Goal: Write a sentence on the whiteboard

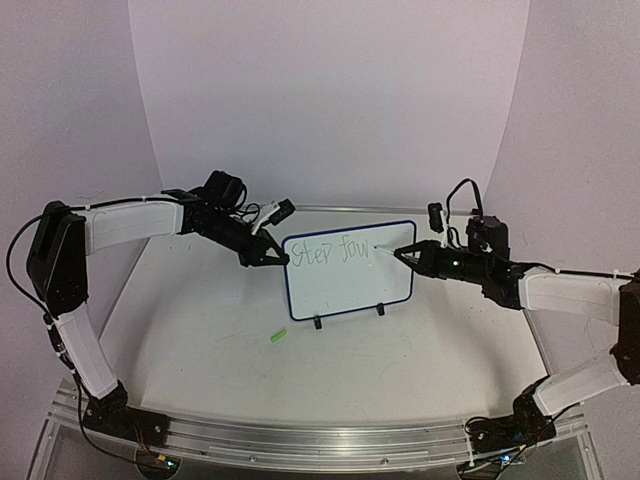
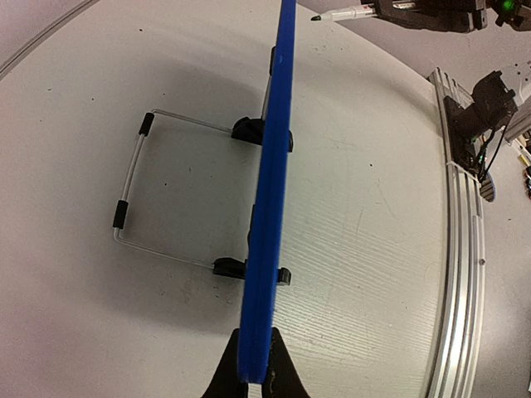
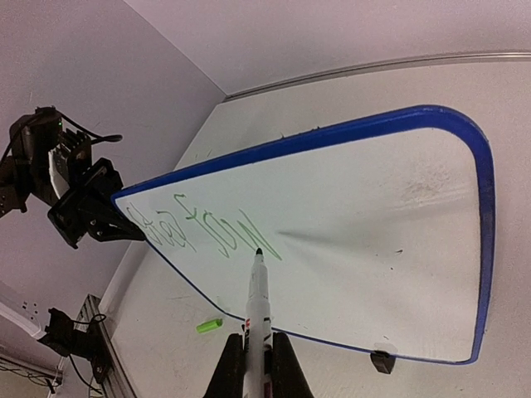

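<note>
The whiteboard point(image 1: 345, 285) stands upright mid-table on two black clip feet point(image 1: 318, 322) and a wire stand point(image 2: 133, 178). The sentence point(image 1: 335, 250) runs along the top in thin green letters, reading about "Step fou", and it shows skewed in the right wrist view point(image 3: 216, 228). My left gripper point(image 1: 272, 258) is shut on the board's left blue frame edge point(image 2: 270, 207), a finger on each face. My right gripper point(image 3: 255, 347) is shut on a white marker point(image 3: 257, 290). The marker's dark tip is a little off the board just after the last letter.
A green marker cap point(image 1: 277, 338) lies on the table in front of the board's left corner. An aluminium rail point(image 1: 320, 440) runs along the near edge with both arm bases. White backdrop walls close in the back and sides.
</note>
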You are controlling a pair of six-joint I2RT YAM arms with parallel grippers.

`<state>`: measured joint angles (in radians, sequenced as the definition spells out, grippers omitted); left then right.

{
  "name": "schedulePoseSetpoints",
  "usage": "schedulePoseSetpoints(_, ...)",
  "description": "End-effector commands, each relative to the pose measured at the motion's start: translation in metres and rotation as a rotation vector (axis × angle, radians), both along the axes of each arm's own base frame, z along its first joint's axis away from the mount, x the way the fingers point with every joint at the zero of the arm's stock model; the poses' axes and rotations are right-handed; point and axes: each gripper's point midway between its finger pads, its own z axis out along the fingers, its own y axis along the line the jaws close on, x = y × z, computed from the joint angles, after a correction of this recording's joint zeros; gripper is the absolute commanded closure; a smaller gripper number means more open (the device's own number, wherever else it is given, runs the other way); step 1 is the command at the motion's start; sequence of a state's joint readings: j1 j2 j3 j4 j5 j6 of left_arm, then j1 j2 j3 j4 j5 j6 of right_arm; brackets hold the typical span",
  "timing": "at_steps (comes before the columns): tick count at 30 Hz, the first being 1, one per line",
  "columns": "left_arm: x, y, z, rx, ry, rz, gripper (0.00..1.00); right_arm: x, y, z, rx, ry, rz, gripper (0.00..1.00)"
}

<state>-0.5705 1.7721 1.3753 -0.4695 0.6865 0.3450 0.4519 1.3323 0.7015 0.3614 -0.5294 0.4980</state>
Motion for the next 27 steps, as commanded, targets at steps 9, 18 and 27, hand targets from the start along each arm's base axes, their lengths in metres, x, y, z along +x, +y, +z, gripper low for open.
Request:
schedulePoseSetpoints(9,0.001,0.002,-0.012,0.068,-0.009,0.002,1.0,0.026,0.002,0.024,0.025,-0.079,-0.043,1.0)
schedulePoseSetpoints(18,0.001,0.002,-0.012,0.068,-0.009,0.002,1.0,0.03,0.005,0.026,0.022,-0.089,-0.037,1.0)
schedulePoseSetpoints(27,0.001,0.002,-0.013,0.069,-0.009,0.002,1.0,0.027,0.009,0.006,0.003,-0.044,-0.004,1.0)
